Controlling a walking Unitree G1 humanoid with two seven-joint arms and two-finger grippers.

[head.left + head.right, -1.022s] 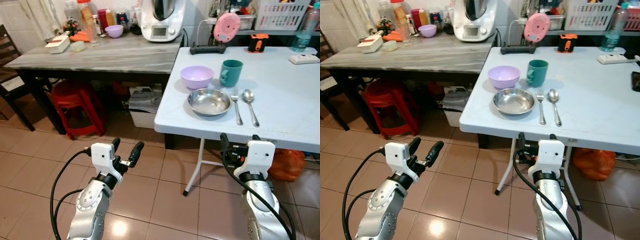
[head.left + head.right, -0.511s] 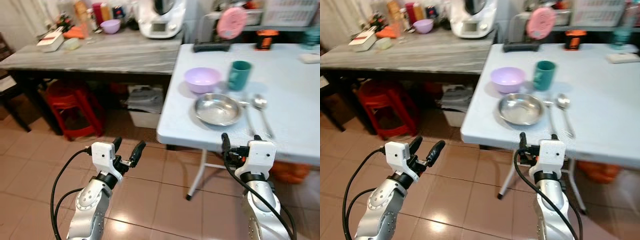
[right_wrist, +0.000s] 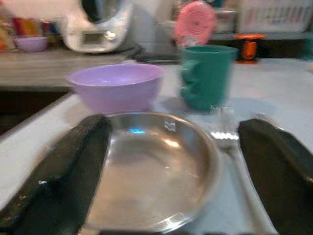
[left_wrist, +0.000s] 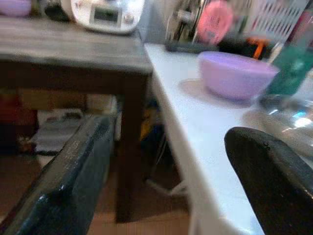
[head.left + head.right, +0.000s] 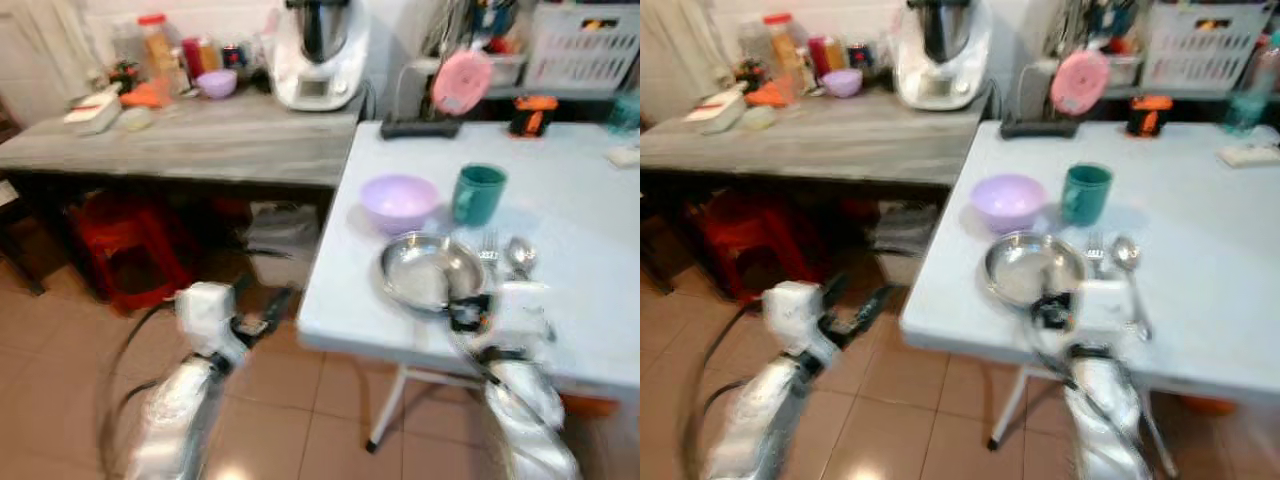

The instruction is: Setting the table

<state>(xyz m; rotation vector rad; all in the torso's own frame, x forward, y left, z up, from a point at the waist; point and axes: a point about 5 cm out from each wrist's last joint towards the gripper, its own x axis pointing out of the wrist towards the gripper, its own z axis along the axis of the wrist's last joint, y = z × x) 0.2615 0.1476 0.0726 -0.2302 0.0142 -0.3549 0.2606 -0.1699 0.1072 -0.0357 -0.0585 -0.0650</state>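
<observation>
Risk ahead — your open right hand (image 3: 166,161) sits just before the steel plate (image 3: 154,166); blurred frames could mislead, shoving it into the fork (image 5: 490,247).

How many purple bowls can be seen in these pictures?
2: one purple plastic bowl on the white table behind the steel plate, one small purple bowl far back on the grey counter.

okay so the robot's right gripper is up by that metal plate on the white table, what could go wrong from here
The metal plate sits near the white table's front edge, and the open right gripper faces it from above rim height; pushing forward too low could shove it into the purple bowl or green cup. The fork and spoon lie right beside the plate, so one finger could knock them askew. The head views are blurred, so aim may be off.
</observation>
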